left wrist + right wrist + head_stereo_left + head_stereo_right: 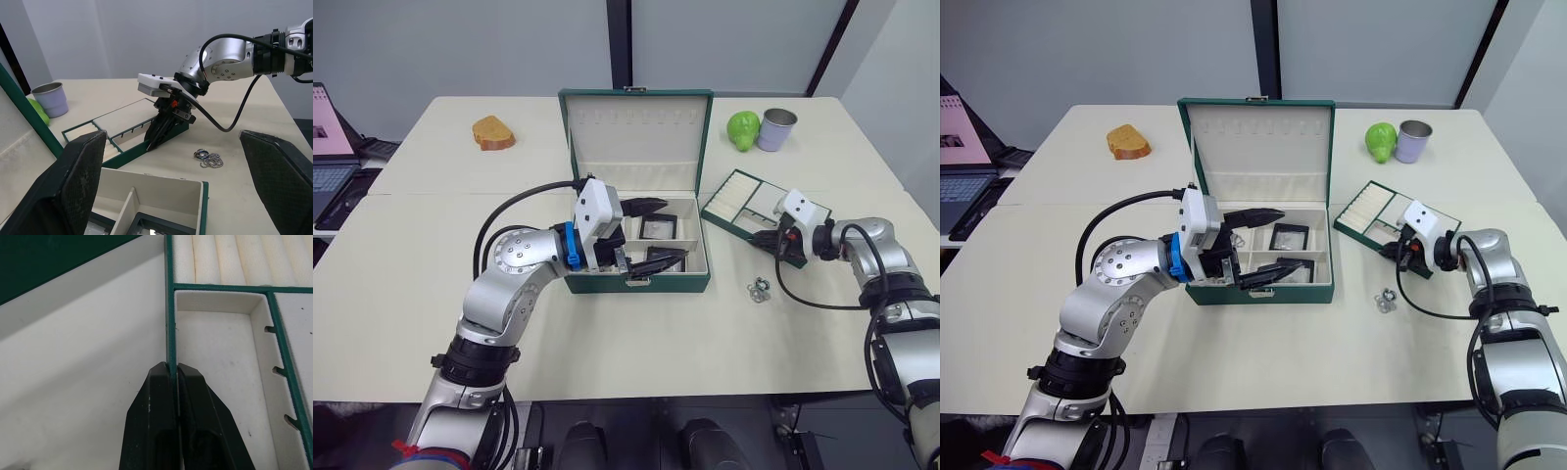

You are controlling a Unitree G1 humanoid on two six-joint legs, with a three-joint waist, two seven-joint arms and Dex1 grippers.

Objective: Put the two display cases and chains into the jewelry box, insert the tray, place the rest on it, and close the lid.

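Observation:
The jewelry box (pixel 636 282) stands open at the table's middle, its lid (pixel 636 122) upright behind it. Both display cases lie inside the box, one (pixel 658 228) in a rear compartment and the other (pixel 674 262) near the front wall. My left gripper (pixel 656 233) hovers open over those compartments, holding nothing. To the right of the box lies the tray (pixel 741 199). My right gripper (pixel 172 369) is shut on the tray's green near rim (pixel 169 308). The rest, a cluster of silvery loops (pixel 760 288), lies on the table in front of the tray. The chains are in view.
A green fruit (pixel 742 129) and a metal cup (pixel 776 128) stand at the back right. A piece of bread (pixel 493 133) lies at the back left. A laptop (pixel 328 157) sits beyond the table's left edge.

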